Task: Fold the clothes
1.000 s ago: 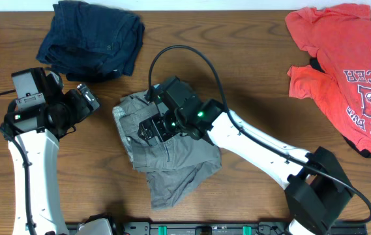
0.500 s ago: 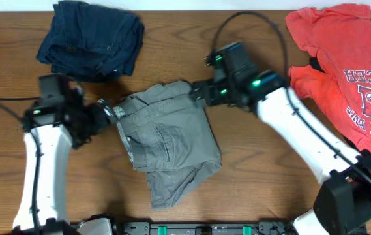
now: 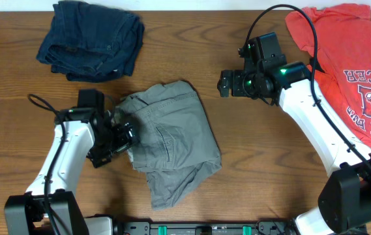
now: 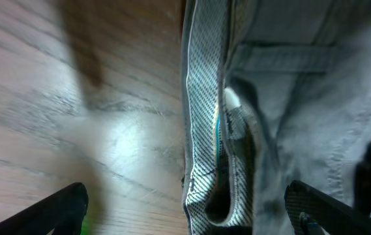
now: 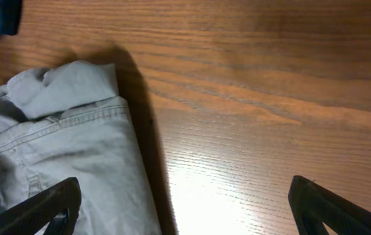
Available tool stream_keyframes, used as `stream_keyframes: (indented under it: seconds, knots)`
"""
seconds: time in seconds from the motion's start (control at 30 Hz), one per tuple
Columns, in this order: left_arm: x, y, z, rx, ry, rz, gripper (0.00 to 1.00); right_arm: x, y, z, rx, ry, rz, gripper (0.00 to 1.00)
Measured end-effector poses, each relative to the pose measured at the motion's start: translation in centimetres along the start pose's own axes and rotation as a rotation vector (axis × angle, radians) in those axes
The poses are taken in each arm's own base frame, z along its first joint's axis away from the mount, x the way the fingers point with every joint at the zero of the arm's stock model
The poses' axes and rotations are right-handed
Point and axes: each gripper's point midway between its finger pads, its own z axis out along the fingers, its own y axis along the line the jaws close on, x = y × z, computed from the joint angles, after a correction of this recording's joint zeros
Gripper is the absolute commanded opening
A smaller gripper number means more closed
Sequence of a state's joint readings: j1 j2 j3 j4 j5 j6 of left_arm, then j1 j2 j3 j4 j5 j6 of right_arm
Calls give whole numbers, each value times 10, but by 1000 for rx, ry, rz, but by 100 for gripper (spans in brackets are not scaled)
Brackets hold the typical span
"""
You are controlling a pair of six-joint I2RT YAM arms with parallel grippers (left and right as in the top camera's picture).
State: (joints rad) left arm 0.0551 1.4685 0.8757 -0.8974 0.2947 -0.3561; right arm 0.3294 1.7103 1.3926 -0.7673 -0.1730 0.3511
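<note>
- Right now my left gripper (image 3: 122, 133) is spread wide and empty, jaws straddling the left edge of the shorts (image 3: 172, 140).
- My right gripper (image 3: 225, 83), equally wide and empty, hangs off their far right corner, clear of the cloth.
- The shorts lie crumpled between both, long axis near-to-far; the left gripper is nearer.
</note>
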Motion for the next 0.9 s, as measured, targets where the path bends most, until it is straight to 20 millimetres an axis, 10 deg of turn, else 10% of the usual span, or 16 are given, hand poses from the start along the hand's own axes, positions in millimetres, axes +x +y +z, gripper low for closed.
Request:
stream_keyframes:
  seconds: [0.9]
  knots:
    - [-1, -85, 58, 204, 16, 185, 98, 3, -8, 0, 41, 8, 3, 99]
